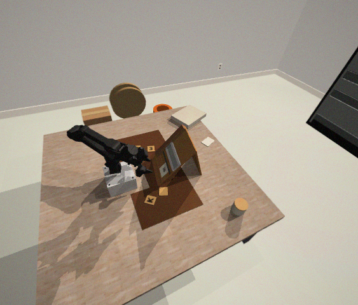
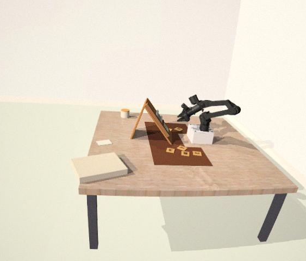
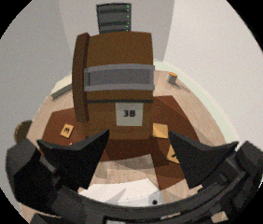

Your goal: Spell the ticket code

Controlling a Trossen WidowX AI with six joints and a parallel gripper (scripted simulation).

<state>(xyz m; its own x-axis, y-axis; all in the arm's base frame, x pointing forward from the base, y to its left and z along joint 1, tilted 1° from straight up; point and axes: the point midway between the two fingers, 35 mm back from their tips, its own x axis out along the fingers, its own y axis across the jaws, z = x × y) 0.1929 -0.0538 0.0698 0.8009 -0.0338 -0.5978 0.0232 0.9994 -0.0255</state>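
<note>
The ticket (image 3: 129, 114) (image 1: 163, 170) on the sloping board (image 3: 117, 49) (image 1: 189, 144) reads 3B. Above it the grey rail (image 3: 118, 77) (image 1: 173, 155) holds no tile. My gripper (image 1: 151, 165) (image 2: 178, 118) (image 3: 139, 133) is open and empty, in front of the board's lower part. The K tile (image 1: 150, 199) (image 2: 178, 129) and a tile with no visible letter (image 1: 163, 191) (image 3: 160, 131) lie near the board's right end. Several tiles lie on the other side, including one (image 1: 151, 149) (image 3: 67, 131) whose mark I cannot read surely; the arm hides others in the top view.
A brown mat (image 1: 179, 200) (image 2: 161, 160) lies under the tiles. A pale book-like block (image 1: 189, 115) (image 2: 99, 167) and a white card (image 1: 208, 141) (image 2: 104, 142) lie behind the board. A jar with an orange lid (image 1: 239, 206) (image 2: 124, 113) (image 3: 172, 77) stands near the table's far right corner.
</note>
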